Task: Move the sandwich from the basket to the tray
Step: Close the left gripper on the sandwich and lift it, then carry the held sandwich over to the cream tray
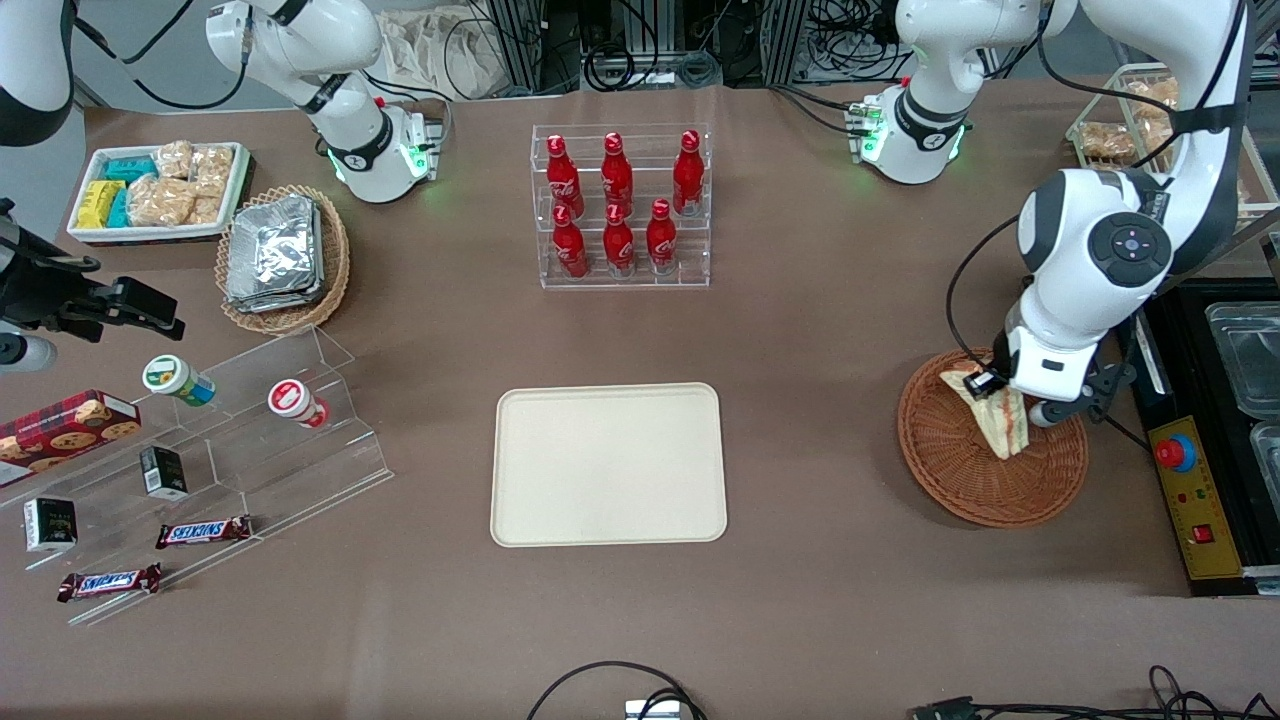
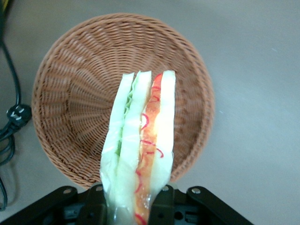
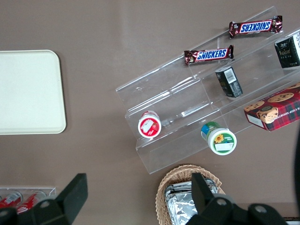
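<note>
Front view: a brown table (image 1: 820, 330) carries the cream tray (image 1: 608, 465) at centre. Over the reddish wicker basket (image 1: 965, 470), toward the working arm's end, the gripper (image 1: 1005, 400) pinches the sandwich (image 1: 1000, 425).

Left wrist view: the sandwich (image 2: 140, 140) runs lengthwise from the fingers (image 2: 161, 204) out over the basket (image 2: 75, 93), layered edge facing the camera.

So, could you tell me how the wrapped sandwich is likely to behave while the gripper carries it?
The gripper, above the basket, is shut on the sandwich at one end. The soft bread will probably squash under a hard pinch. Its clear wrap looks smooth, so it may slip. Held by one end, the layers could sag or splay apart.
</note>
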Controlling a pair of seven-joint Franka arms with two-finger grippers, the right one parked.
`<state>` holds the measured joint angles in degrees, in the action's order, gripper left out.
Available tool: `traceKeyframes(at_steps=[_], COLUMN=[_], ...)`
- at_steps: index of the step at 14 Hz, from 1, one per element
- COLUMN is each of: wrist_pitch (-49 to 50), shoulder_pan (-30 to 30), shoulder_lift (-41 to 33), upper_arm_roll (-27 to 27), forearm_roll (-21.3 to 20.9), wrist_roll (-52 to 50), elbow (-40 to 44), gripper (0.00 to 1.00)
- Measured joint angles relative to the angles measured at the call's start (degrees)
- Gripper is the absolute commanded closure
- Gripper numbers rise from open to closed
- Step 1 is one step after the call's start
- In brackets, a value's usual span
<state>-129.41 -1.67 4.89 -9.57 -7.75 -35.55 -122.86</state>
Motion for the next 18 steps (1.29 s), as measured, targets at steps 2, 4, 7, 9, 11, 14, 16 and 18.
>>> traceKeyframes(at_steps=[2,4,7,9,11,14,16,18], wrist_pitch=[2.7,5.1,7.7,10.0,12.0,14.0,14.4,14.4], shoulder_pan=[0.1,0.1,0.2,0.4,1.7,4.9,6.8,8.6], shoulder_lift=[0.0,0.0,0.5,2.0,4.6,9.1,11.8,14.1], upper_arm_roll=[-3.3,-6.5,-10.6,-13.2,-14.3,-14.4,-14.4,-14.4], forearm_roll=[0.0,0.0,0.0,-0.1,-1.6,-2.4,-2.5,-3.4], wrist_roll=[1.6,2.0,2.2,2.2,2.2,0.6,-0.9,-2.2], elbow=[2.7,5.6,9.8,13.1,16.9,22.9,26.0,28.4], gripper=[1.0,1.0,0.99,1.0,1.0,1.0,1.0,1.0])
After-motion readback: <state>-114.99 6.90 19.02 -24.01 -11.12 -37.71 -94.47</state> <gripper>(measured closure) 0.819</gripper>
